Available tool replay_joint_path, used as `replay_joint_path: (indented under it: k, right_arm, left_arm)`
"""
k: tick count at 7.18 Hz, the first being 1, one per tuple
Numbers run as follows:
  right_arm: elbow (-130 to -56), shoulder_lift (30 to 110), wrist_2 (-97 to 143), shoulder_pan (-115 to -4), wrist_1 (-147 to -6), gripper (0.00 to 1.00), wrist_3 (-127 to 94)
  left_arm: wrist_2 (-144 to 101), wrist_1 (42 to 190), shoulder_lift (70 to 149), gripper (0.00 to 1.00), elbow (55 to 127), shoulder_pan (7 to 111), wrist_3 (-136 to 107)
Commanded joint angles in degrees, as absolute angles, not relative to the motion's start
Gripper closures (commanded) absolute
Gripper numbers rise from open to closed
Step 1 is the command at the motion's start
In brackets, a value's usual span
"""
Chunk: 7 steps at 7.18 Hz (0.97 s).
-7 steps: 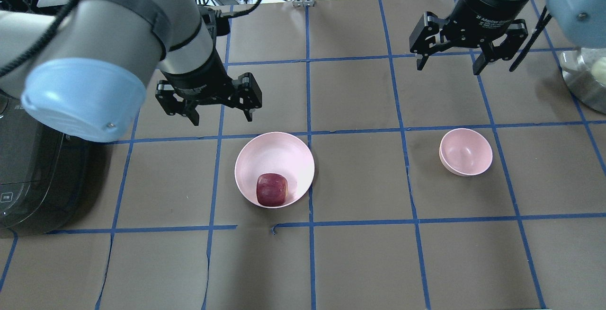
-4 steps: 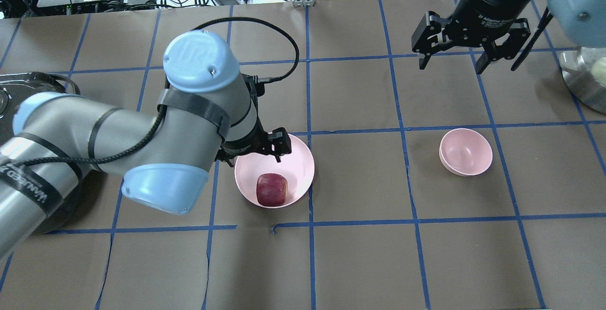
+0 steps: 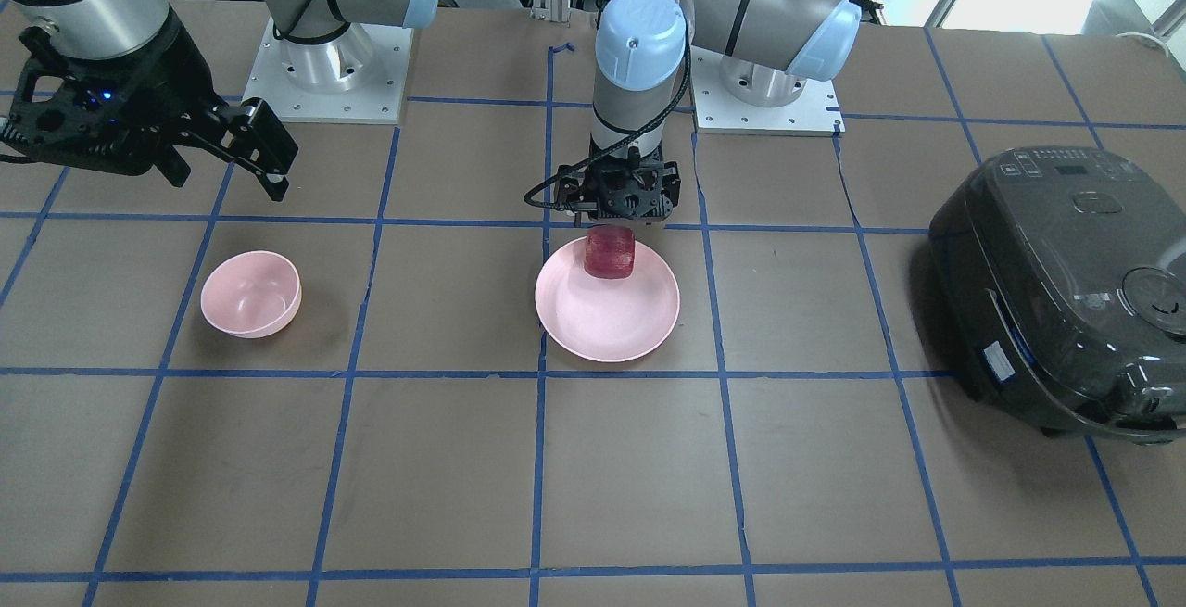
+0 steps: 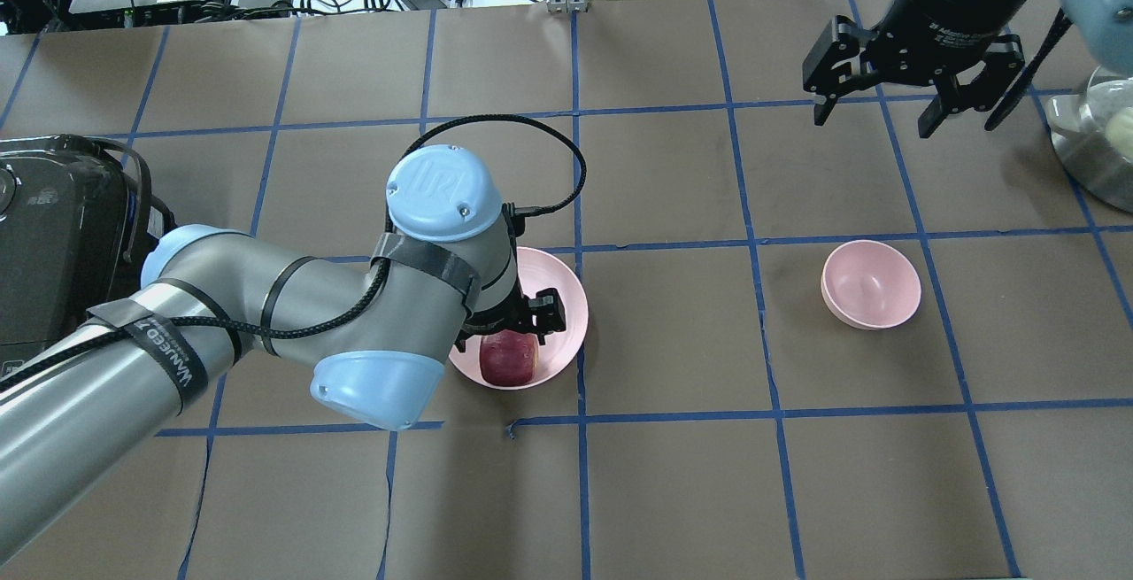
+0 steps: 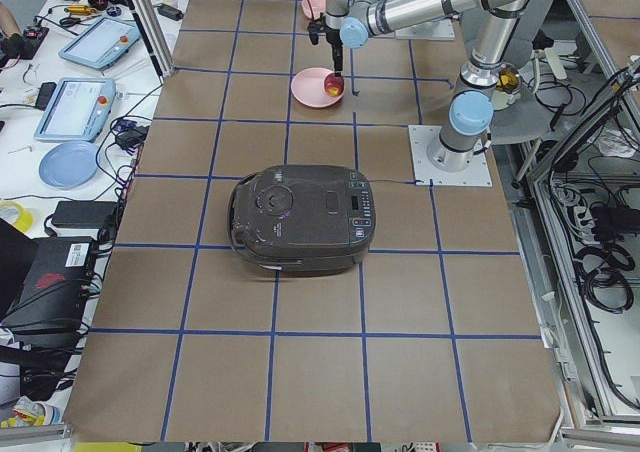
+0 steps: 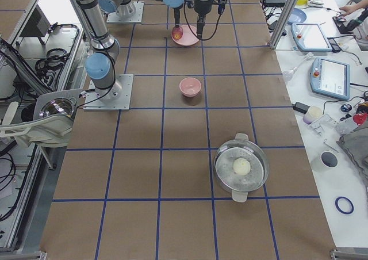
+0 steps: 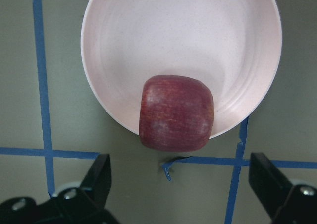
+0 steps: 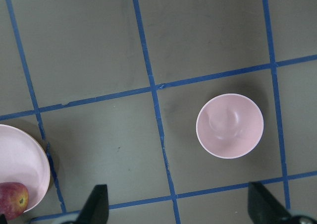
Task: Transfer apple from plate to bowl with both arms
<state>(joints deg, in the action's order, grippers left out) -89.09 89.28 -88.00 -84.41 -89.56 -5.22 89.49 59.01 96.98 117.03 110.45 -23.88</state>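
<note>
Bare mat (image 4: 673,332) between plate (image 4: 564,281) and bowl (image 4: 871,284)

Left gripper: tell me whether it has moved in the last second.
Yes. The black two-finger left gripper came from beyond the wide pale pink plate's far rim to just over the dark red apple.

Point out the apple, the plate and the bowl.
apple (image 7: 177,113): left wrist view, middle of its skin.
plate (image 3: 607,320): front-facing view, bare inner floor.
bowl (image 4: 870,283): overhead view, inside bottom.
</note>
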Motion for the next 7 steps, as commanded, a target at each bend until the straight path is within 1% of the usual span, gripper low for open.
replay_joint_path:
  k: [1,4,5,6,7]
  right_arm:
    - [-89.9,86.2,-87.3,-81.1,-89.6,0.00,-1.1]
    - [-93.8,82.8,-87.3,-73.1,-93.3,0.00,9.5]
    - [-97.8,81.6,-88.0,-71.1,-98.6,0.00,13.7]
    - [-102.4,81.2,-88.4,-70.1,-104.4,0.00,19.5]
    - [-106.1,80.9,-88.4,-68.8,-105.7,0.00,20.3]
  left_arm:
    - [90.6,55.3,100.3,0.00,117.9,110.5,-22.4]
    - [90.8,50.4,104.7,0.00,119.3,110.6,-21.4]
    - [90.7,50.3,104.9,0.07,119.8,110.6,-20.2]
    - [90.6,50.3,104.8,0.31,119.7,110.6,-19.8]
    - [90.3,50.2,104.4,0.54,119.5,110.6,-20.4]
